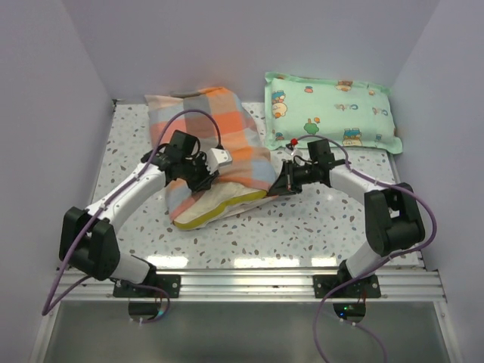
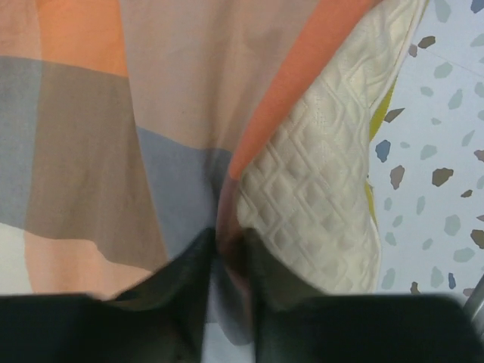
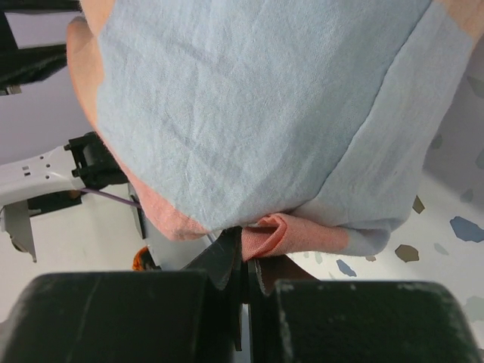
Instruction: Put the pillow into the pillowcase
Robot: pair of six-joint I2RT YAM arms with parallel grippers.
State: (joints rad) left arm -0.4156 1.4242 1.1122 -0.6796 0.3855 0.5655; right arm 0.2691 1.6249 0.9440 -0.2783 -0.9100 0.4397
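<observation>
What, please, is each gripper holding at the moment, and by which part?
Both hold the pillowcase: the left gripper pinches a fold of cloth beside the exposed pillow, the right gripper pinches its rolled pink-orange edge.

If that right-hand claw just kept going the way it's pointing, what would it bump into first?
The pillowcase: the right gripper is shut on a fold of it, and the plaid cloth bulges directly ahead. What lies behind the cloth is hidden.
</observation>
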